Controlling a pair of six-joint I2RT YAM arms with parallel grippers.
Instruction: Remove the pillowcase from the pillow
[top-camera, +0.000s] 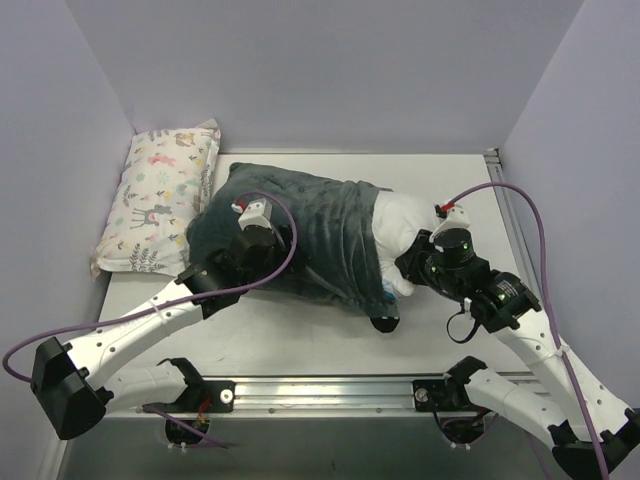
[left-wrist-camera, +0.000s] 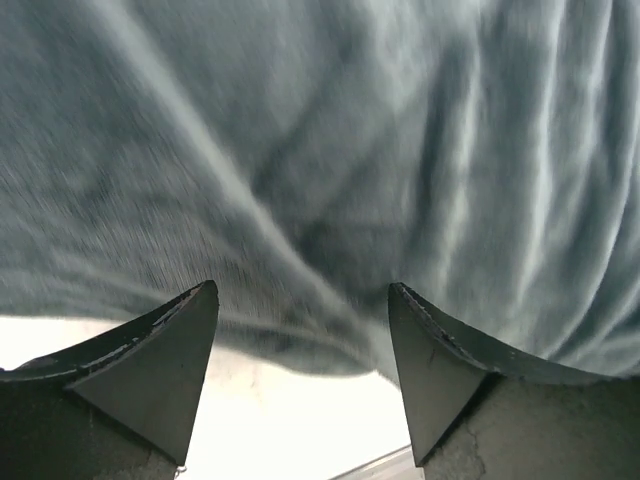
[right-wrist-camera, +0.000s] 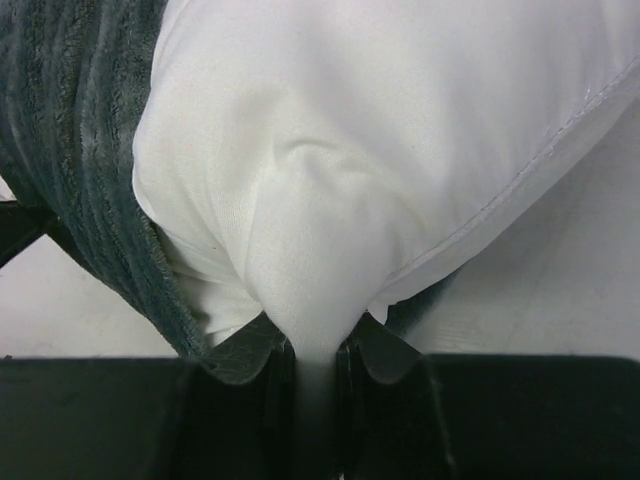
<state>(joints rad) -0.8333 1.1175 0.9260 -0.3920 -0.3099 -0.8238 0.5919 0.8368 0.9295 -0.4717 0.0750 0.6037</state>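
On the pale table (top-camera: 300, 345) we log the dark grey-teal plush pillowcase (top-camera: 290, 235) covering most of the plain white stuffed pillow (top-camera: 405, 225). Only its right end is bared, so we judge most stripping remains. The left gripper (left-wrist-camera: 302, 295) gapes over the plush, holding nothing. The right gripper (right-wrist-camera: 315, 340) pinches a pillow fold. We read no writing.

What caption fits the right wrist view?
Right gripper pinches a fold of the white pillow, pillowcase bunched beside it.
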